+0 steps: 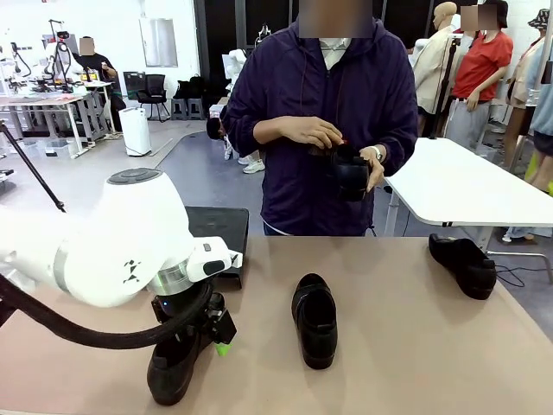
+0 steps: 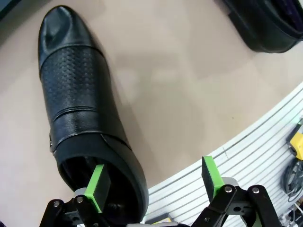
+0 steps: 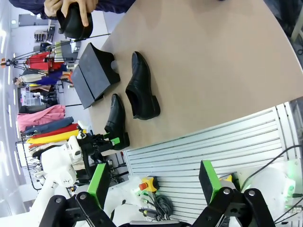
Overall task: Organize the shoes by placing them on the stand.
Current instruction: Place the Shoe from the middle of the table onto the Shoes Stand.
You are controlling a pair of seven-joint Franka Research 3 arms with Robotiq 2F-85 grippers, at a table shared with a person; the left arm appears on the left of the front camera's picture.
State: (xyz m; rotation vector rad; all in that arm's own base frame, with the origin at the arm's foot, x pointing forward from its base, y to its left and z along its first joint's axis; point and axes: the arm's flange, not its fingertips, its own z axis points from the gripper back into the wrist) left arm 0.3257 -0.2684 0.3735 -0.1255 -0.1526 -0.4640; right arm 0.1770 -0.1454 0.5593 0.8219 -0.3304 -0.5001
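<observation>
Three of the shoes lie on the tan table [image 1: 415, 346]. The nearest shoe [image 1: 171, 373] sits at the lower left of the front view, toe pointing away from the camera's bottom edge. The middle shoe [image 1: 315, 322] rests near the centre of the frame, well apart from it. The third shoe [image 1: 465, 264] lies at the right, close to the table's far edge. The fourth shoe [image 1: 350, 175] is off the table, in the person's hands [image 1: 307, 131] at the top centre, held against a dark jacket. The stand [image 1: 221, 226] sits at the far edge left of centre, partly hidden by the white arm, and no shoe can be seen on the part that shows.

The left gripper [image 2: 154, 182] hangs over the heel end of the nearest shoe with its jaws spread wide and gripping nothing. In its wrist view one green pad [image 2: 97, 185] stands over the shoe's opening. The other pad stands outside the heel, above the ribbed metal rail [image 2: 255, 142] along the table's edge. Whether a pad touches the leather cannot be told.

The right gripper [image 3: 152, 182] is also fully spread and empty, held off the table over its near metal edge, well away from every shoe.
</observation>
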